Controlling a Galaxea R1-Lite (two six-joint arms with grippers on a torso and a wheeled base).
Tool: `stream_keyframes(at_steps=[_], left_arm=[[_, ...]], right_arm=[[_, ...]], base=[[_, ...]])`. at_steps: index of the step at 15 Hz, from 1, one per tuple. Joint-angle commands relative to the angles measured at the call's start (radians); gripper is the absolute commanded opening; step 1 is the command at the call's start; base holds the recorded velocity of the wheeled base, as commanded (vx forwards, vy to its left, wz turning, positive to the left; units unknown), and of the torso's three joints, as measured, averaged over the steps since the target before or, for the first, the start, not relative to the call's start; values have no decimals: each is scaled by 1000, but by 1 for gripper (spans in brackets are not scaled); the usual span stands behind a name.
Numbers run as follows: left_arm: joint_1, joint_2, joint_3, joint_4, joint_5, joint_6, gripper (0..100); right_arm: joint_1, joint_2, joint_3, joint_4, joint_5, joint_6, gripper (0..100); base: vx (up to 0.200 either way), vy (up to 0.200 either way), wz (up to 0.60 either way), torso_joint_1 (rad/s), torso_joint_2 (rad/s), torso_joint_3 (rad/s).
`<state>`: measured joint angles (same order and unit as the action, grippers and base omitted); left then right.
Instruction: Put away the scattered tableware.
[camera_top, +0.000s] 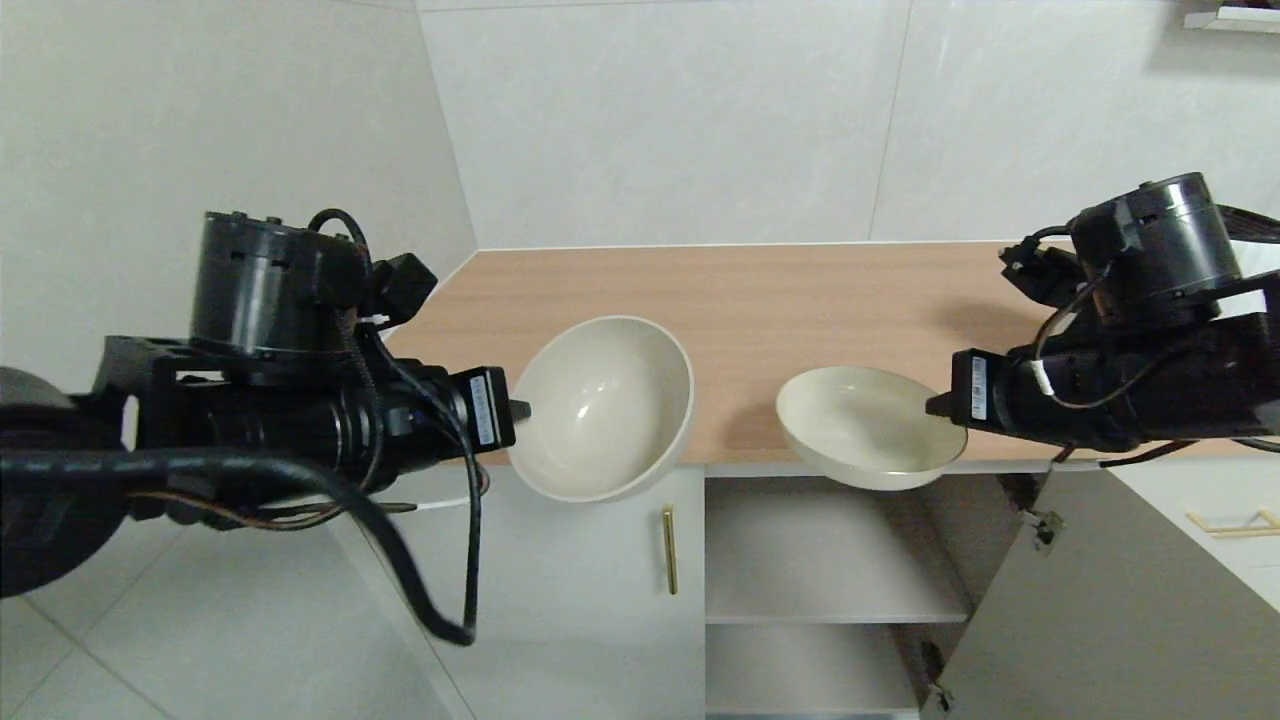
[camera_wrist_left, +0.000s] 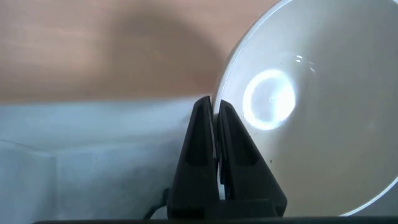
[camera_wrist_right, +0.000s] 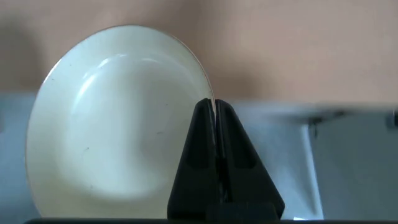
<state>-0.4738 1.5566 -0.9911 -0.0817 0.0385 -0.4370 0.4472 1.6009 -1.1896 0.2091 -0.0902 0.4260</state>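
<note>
Two cream bowls hang in the air in front of the wooden countertop (camera_top: 760, 290). My left gripper (camera_top: 522, 408) is shut on the rim of the deep bowl (camera_top: 605, 405), which tilts with its opening toward me; the wrist view has the black fingers (camera_wrist_left: 214, 124) pinching that bowl's (camera_wrist_left: 311, 106) edge. My right gripper (camera_top: 935, 405) is shut on the rim of the shallower bowl (camera_top: 862, 425), held nearly level above the open cabinet. In the right wrist view the fingers (camera_wrist_right: 215, 118) clamp the shallow bowl's (camera_wrist_right: 118, 118) rim.
Below the counter a cabinet stands open, with two bare shelves (camera_top: 830, 590); its door (camera_top: 1100, 600) is swung out to the right. A closed door with a brass handle (camera_top: 669, 550) sits to the left. Tiled walls enclose the counter at back and left.
</note>
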Motion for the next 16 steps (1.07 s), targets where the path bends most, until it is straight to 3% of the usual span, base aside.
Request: stream_keyframes(at_steps=[1, 2, 10, 14, 16], left_arm=[[0, -109, 61, -1, -66, 44, 0], [0, -138, 75, 3, -103, 66, 0], [0, -125, 104, 2, -95, 67, 0], [-2, -104, 104, 2, -94, 66, 0], [-2, -102, 109, 2, -95, 67, 0]], right_arm=[[-7, -93, 27, 42, 18, -1, 0], [-7, -102, 70, 64, 32, -1, 0], [-12, -102, 151, 3, 27, -44, 0], [-10, -98, 162, 1, 26, -46, 0], [-10, -96, 163, 1, 26, -46, 0]], base=[[0, 0, 0, 0, 0, 0], [0, 0, 0, 0, 0, 0], [0, 0, 0, 0, 0, 0], [-200, 0, 0, 11, 6, -4], [0, 0, 0, 0, 0, 0]])
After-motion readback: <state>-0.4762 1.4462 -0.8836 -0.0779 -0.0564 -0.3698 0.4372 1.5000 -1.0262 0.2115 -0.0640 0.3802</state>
